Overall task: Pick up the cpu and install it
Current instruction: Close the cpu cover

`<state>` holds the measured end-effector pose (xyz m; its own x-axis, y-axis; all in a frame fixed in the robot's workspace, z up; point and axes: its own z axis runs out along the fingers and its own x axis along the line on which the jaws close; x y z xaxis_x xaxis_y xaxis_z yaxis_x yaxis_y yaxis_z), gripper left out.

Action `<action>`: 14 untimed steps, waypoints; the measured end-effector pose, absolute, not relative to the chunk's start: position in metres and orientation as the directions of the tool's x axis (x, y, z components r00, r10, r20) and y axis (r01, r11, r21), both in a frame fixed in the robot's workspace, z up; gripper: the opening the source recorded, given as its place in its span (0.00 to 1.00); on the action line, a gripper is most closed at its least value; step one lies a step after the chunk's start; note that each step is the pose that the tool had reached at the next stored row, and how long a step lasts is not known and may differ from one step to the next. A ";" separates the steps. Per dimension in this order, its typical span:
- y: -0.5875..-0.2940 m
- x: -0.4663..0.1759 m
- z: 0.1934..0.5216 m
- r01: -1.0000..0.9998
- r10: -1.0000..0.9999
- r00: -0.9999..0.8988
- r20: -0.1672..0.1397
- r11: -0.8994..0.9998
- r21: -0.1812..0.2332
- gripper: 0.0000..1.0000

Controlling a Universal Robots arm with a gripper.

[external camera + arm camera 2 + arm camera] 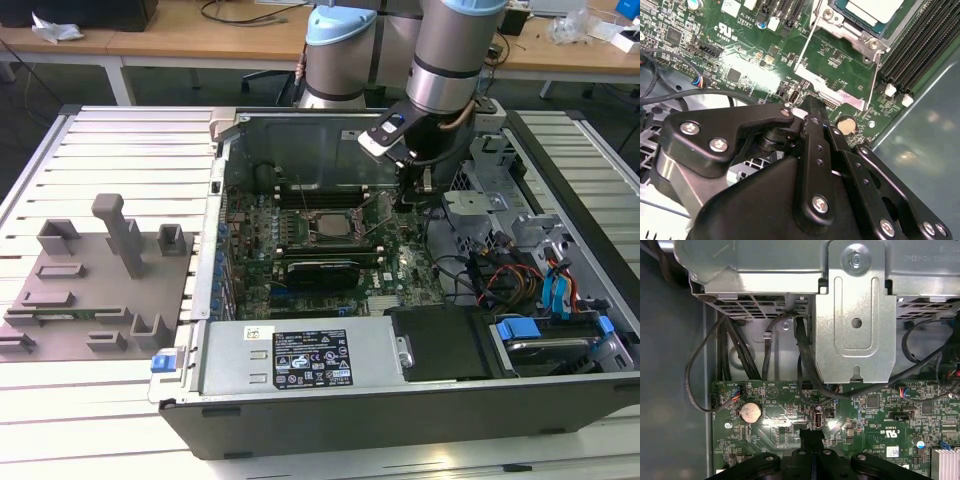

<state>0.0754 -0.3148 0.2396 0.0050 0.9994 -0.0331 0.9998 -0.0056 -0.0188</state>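
Slatted white surface (120, 140) carries an opened computer case (300, 400) on its side, which we judge turns the motherboard (250, 265) up toward the arm. The cpu (875, 7) lies in its socket (860, 37). The claw (807, 105) hangs nearby, fingers together, holding nothing.

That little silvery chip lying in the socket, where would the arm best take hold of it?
Probably by two opposite edges of the cpu, coming straight down from above: it lies flat and low in the socket frame, so only its top and thin rim are reachable.
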 end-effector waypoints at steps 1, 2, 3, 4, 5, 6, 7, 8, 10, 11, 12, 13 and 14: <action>-0.315 0.075 0.240 1.000 0.999 0.005 -0.033 -0.005 -0.019 0.11; -0.315 0.075 0.239 1.000 0.999 0.005 -0.033 -0.006 -0.019 0.11; -0.314 0.073 0.239 1.000 0.999 0.005 -0.033 -0.006 -0.019 0.11; -0.314 0.073 0.239 1.000 0.999 0.005 -0.033 -0.006 -0.019 0.11; -0.313 0.073 0.239 1.000 0.999 0.005 -0.033 -0.006 -0.019 0.11; -0.312 0.073 0.239 1.000 0.999 0.005 -0.032 -0.006 -0.019 0.11; -0.311 0.073 0.239 1.000 0.999 0.005 -0.032 -0.006 -0.019 0.11; -0.309 0.073 0.239 1.000 0.999 0.005 -0.032 -0.006 -0.019 0.11; -0.307 0.073 0.239 1.000 0.999 0.005 -0.032 -0.006 -0.019 0.11; -0.306 0.073 0.239 1.000 0.999 0.005 -0.032 -0.006 -0.019 0.11; -0.305 0.073 0.239 1.000 0.999 0.005 -0.032 -0.006 -0.019 0.11; -0.303 0.072 0.239 1.000 0.999 0.005 -0.032 -0.006 -0.019 0.11; -0.302 0.071 0.239 1.000 0.999 0.005 -0.032 -0.006 -0.019 0.11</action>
<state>0.0708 -0.3018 0.2392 0.0052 0.9995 -0.0321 0.9998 -0.0058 -0.0188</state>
